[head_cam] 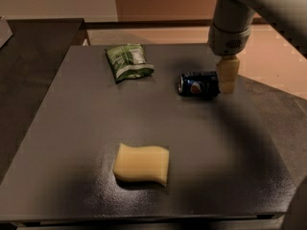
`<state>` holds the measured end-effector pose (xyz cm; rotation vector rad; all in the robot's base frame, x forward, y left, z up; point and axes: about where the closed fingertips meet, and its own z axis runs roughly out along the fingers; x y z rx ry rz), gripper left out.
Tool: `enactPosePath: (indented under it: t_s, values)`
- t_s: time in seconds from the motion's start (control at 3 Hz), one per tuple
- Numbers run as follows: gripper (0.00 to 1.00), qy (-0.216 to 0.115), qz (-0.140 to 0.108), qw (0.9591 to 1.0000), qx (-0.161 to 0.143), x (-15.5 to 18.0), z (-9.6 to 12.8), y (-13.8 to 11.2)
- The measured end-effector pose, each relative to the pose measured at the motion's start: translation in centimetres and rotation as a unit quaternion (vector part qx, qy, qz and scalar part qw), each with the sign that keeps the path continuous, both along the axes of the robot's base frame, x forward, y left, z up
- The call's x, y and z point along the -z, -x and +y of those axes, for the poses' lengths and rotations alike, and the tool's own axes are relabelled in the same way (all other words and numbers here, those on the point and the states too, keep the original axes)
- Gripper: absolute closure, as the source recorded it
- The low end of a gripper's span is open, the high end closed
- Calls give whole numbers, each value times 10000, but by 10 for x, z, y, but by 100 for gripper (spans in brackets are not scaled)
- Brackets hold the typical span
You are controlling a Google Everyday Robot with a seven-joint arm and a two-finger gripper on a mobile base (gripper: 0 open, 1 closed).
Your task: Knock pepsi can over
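Note:
The pepsi can (198, 84) lies on its side on the dark table (72, 128), its silver top pointing left and its round logo facing me. My gripper (227, 78) hangs from the arm at the upper right, right beside the can's bottom end, touching or nearly touching it. Its pale fingers point down at the table.
A green snack bag (128, 61) lies at the back of the table, left of the can. A yellow sponge (142, 164) lies near the front middle. The table's right edge runs just right of the gripper. A darker counter (29, 37) stands at the far left.

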<state>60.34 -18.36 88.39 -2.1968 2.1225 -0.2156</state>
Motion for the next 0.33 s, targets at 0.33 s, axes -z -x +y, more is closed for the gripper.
enactPosePath:
  t_s: [0.33]
  values:
    - [0,0,0,10000,0,0,0,0]
